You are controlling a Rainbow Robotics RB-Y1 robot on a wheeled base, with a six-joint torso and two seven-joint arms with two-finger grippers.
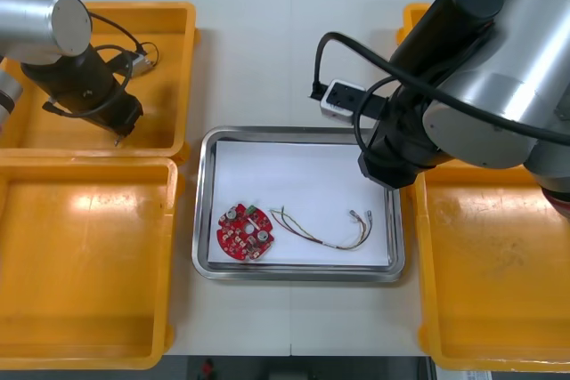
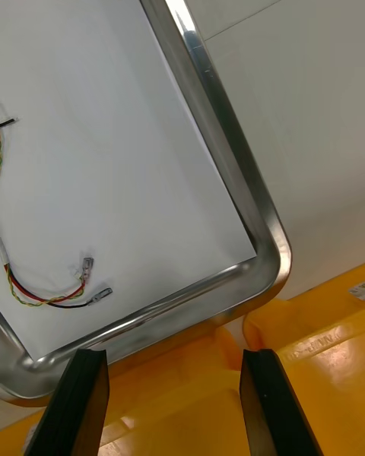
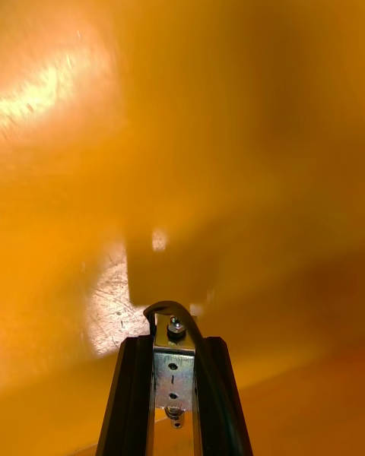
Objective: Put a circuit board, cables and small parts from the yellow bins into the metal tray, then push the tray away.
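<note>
The metal tray (image 1: 203, 211), white inside, sits mid-table and holds a round red circuit board (image 1: 246, 232) and a red and yellow cable (image 1: 329, 230). My left gripper (image 1: 120, 135) hangs inside the far left yellow bin (image 1: 169, 20). In the left wrist view the left gripper (image 3: 174, 384) is shut on a small metal part (image 3: 173, 365), a flat perforated strip, just above the orange bin floor (image 3: 182, 121). My right gripper (image 2: 173, 395) stands open above the tray's corner (image 2: 262, 262) and the right bin's rim (image 2: 319, 342); the cable's ends (image 2: 85, 277) lie inside the tray.
The near left bin (image 1: 85, 260) and near right bin (image 1: 494, 273) flank the tray. The right arm's bulk (image 1: 472, 86) covers the far right bin. A white box with a black cord (image 1: 338, 98) is mounted on the right gripper.
</note>
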